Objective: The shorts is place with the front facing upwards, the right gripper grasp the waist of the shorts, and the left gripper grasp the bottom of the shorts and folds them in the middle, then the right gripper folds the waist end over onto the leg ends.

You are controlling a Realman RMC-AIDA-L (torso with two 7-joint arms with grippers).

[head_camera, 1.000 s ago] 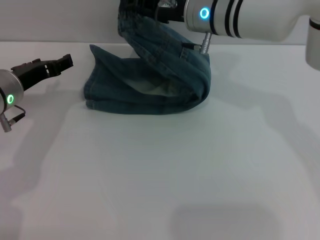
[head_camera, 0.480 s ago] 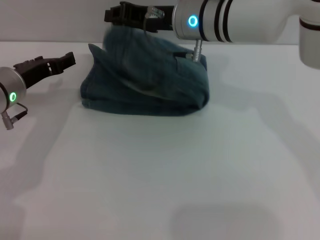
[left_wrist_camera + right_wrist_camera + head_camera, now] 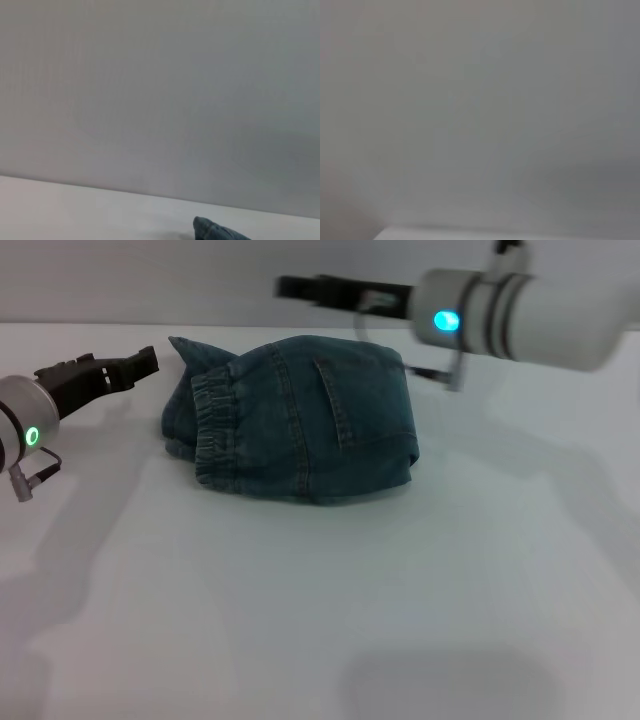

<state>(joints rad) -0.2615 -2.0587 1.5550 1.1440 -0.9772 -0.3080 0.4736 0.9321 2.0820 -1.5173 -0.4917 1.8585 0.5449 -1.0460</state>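
The shorts (image 3: pixel 300 418) lie folded into a compact bundle on the white surface (image 3: pixel 330 600), in the upper middle of the head view, with the waist (image 3: pixel 212 430) laid across the bundle's left end and a back pocket facing up. The right gripper (image 3: pixel 295 286) hangs above and behind the bundle near the top of the frame, holding nothing; whether its fingers are apart or together, I cannot tell. The left gripper (image 3: pixel 140 361) sits at the upper left, just beside the pile, empty, fingers wide apart.

Risks, as I judge them: a denim corner sticks up at the bundle's left rear, so the stiff layers may spring open. Either arm passing low could snag that corner and drag the fold apart.
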